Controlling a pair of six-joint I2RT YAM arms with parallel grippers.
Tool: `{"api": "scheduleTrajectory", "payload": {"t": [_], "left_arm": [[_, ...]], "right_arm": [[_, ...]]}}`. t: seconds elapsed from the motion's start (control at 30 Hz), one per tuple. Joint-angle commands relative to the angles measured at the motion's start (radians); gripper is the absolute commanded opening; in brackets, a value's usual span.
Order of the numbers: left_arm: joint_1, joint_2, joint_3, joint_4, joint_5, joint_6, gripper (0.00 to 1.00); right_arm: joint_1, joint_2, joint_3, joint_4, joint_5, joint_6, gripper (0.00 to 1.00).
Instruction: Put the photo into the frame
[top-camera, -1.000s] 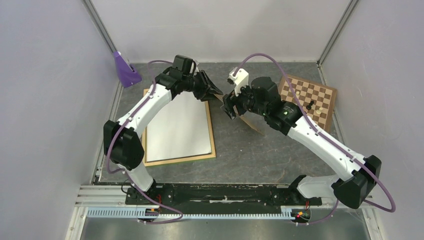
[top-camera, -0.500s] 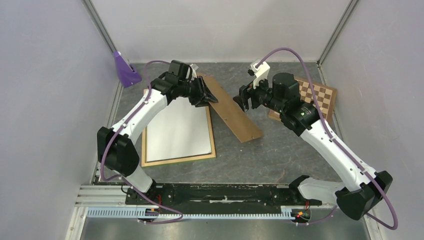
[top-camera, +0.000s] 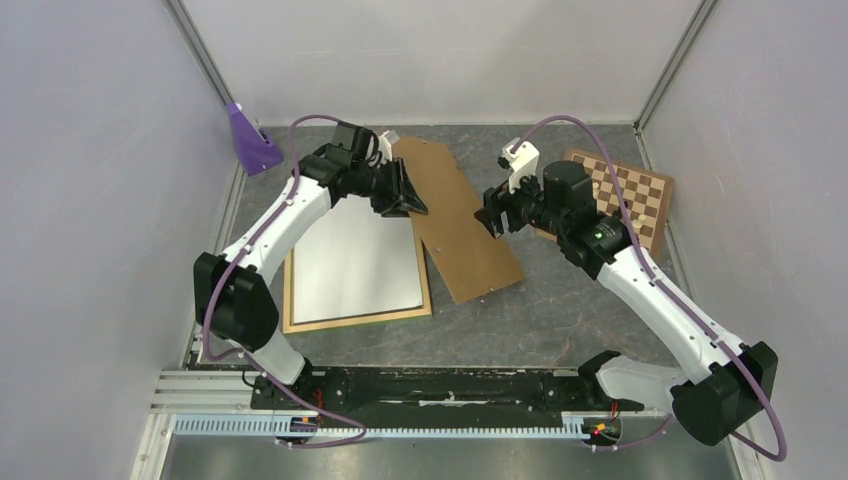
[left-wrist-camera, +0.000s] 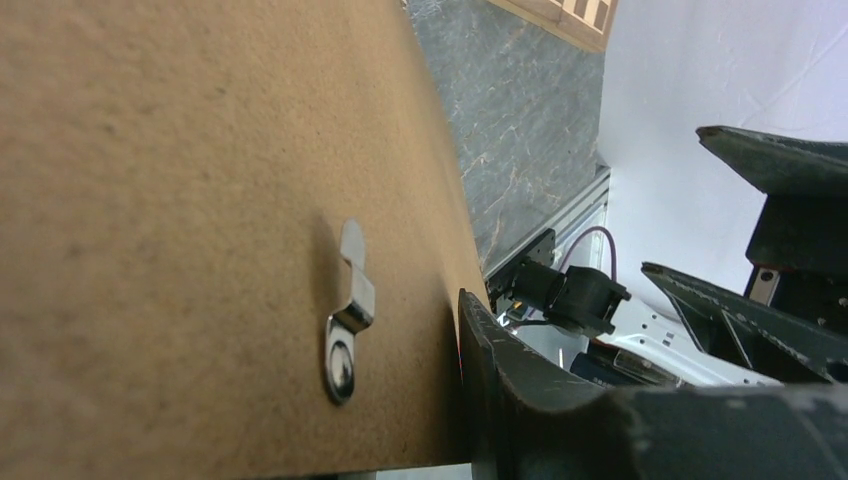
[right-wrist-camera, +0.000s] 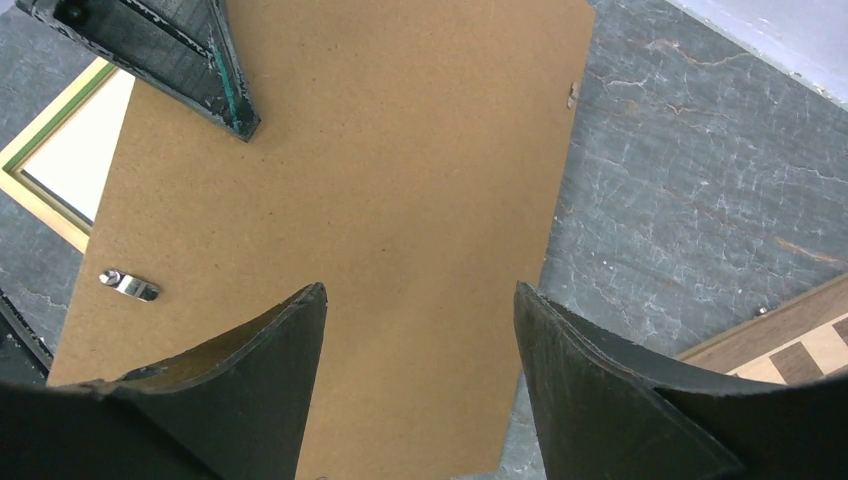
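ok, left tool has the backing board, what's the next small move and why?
Probably swing the backing board left with the left tool and square it over the frame: the photo already lies white back up inside it, while the board sits angled off to the right. The right tool is open, holding nothing.

Table (top-camera: 560, 310): dark grey, stone-patterned | I saw the frame (top-camera: 355, 319) lying flat at left, pale back up | brown hardboard panel (top-camera: 465, 240) slanted just right of it | chessboard (top-camera: 640, 200) far right | purple object (top-camera: 250, 140) far-left corner
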Motion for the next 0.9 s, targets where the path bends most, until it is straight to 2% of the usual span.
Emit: {"api": "scheduleTrajectory", "payload": {"t": [0.0, 0.17, 0.5, 0.67, 0.87], "left_arm": [[0.029, 0.001, 0.013, 0.040, 0.132, 0.105, 0.02], [0.052, 0.010, -0.001, 0.079, 0.232, 0.147, 0.02], [0.098, -0.016, -0.010, 0.091, 0.270, 0.181, 0.02], [0.121, 0.011, -0.028, 0.115, 0.268, 0.129, 0.02], [0.135, 0.043, -0.051, 0.153, 0.286, 0.069, 0.02]], "right_arm": [[-0.007, -0.031, -0.006, 0.058, -0.020, -0.020, 0.72], [-0.011, -0.042, -0.029, 0.064, -0.010, -0.033, 0.71], [-0.014, -0.053, -0.070, 0.079, -0.010, -0.039, 0.71], [-0.014, -0.053, -0.095, 0.092, -0.020, -0.039, 0.71], [-0.013, -0.027, -0.191, 0.195, -0.124, -0.041, 0.71]]}}
